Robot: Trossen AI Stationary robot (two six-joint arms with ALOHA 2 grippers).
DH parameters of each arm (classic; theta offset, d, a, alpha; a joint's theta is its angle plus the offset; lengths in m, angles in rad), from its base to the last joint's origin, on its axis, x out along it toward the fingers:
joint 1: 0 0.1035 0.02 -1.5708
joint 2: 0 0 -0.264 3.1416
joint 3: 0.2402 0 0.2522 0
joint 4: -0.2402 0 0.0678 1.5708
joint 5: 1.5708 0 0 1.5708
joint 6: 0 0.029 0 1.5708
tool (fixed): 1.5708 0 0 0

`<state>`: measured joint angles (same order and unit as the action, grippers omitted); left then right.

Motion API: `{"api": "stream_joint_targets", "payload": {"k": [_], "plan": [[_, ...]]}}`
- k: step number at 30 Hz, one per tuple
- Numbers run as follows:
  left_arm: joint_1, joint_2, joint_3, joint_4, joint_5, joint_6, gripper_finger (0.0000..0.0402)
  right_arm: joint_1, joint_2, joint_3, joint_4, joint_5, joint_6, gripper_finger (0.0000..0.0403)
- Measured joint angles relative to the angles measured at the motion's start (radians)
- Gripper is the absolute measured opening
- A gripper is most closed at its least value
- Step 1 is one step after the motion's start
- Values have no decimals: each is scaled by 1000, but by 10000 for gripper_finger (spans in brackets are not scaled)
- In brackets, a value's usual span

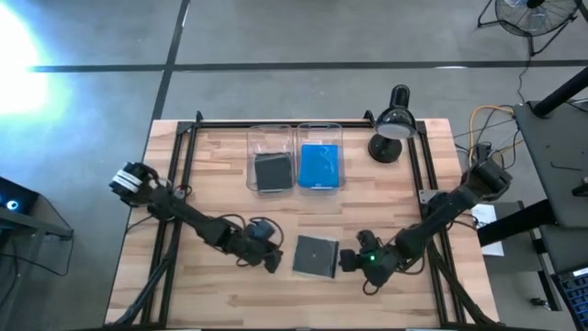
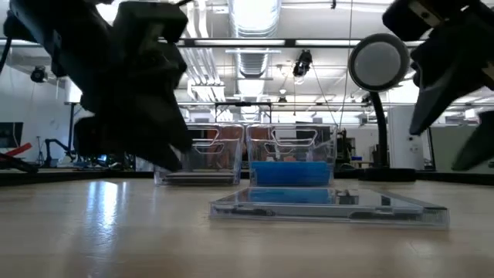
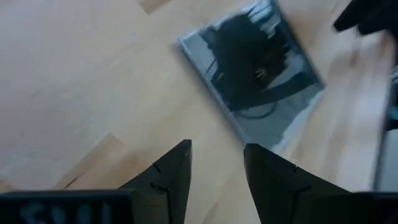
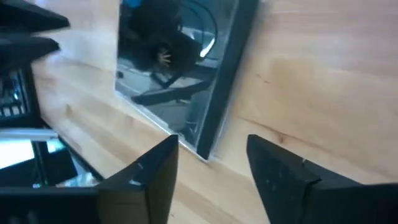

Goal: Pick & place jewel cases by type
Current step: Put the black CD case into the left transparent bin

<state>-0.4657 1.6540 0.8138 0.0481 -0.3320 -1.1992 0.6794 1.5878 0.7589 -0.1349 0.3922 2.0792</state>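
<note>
A dark grey jewel case lies flat on the table's near middle; it also shows in the low view and both wrist views. My left gripper is open, just left of the case, above the wood. My right gripper is open, just right of it, fingers on either side of one corner, apart from it. A dark case lies in the left clear bin and blue cases in the right clear bin.
Two clear bins stand side by side at the table's far middle. A black desk lamp stands at the far right. Black rails run along the table's left, right and far edges. Cables trail off the right side.
</note>
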Motion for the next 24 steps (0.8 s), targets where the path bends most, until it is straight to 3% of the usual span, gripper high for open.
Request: {"api": "stream_joint_targets", "payload": {"k": [8,12,24], "plan": [[17,185,124,6,132,102,128,-15,96,6,21,-24,53,269],[17,239,177,5,147,119,128,-39,122,9,84,-22,36,294],[17,251,183,-23,178,203,128,-157,146,18,185,-42,-146,298]]}}
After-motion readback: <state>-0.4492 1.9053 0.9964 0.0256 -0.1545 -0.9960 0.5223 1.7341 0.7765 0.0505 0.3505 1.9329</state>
